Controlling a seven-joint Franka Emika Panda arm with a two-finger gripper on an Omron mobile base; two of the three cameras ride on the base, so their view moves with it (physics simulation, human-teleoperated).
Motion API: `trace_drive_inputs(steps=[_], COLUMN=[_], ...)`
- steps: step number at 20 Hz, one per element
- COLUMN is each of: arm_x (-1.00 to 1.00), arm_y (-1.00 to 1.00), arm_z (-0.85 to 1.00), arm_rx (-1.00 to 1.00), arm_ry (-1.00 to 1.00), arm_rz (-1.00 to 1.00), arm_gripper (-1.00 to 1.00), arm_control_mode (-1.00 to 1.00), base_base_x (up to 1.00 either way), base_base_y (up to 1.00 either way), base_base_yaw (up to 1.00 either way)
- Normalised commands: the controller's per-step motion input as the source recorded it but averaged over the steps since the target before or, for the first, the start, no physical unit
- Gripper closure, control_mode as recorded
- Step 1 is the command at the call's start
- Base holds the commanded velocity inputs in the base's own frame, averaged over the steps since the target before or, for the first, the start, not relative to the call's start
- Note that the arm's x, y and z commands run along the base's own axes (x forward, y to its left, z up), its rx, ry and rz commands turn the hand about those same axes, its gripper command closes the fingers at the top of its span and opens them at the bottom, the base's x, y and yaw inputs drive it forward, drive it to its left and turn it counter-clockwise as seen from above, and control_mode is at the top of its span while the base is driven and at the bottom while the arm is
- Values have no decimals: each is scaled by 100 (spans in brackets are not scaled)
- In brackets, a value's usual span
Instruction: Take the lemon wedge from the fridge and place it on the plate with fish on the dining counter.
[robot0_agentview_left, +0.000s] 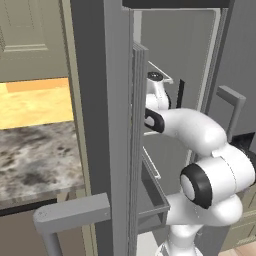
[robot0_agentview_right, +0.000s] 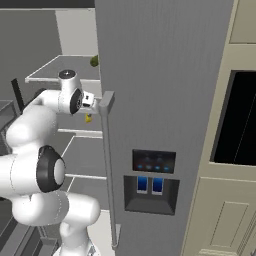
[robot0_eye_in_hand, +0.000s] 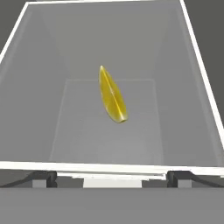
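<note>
Here the small bright yellow lemon wedge (robot0_eye_in_hand: 112, 96) lies alone on a pale grey shelf (robot0_eye_in_hand: 78, 140) inside the tall grey fridge (robot0_agentview_right: 165, 100), dead ahead of the two-finger gripper (robot0_eye_in_hand: 112, 178), long axis pointing away from it, jaws spread wide and empty

No text, brand, number or sign can be read anywhere. The tall plain grey fridge (robot0_agentview_right: 165, 100) carries a small dark display panel (robot0_agentview_right: 154, 161) on its closed door, in the right base view, with a row of faint blue glowing marks too small to make out, and two blue squares (robot0_agentview_right: 149, 185) in the dispenser recess just below it bear no legible writing.
</note>
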Motion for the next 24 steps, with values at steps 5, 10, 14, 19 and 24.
trace_drive_inputs(steps=[5,10,14,19,24], arm_x=[31,22,24,40,45], arm_y=[0,0,0,1,9], arm_z=[-17,-23,-21,-5,-20], arm_rx=[0,1,6,6,0], arm_ry=[-8,-1,1,3,1], arm_rz=[0,0,0,0,0], arm_gripper=[-100,-100,-100,-100,-100], arm_control_mode=[-100,-100,-100,-100,-100], base_base_x=[0,0,0,0,0], base_base_y=[0,0,0,0,0], base_base_yaw=[0,0,0,0,0])
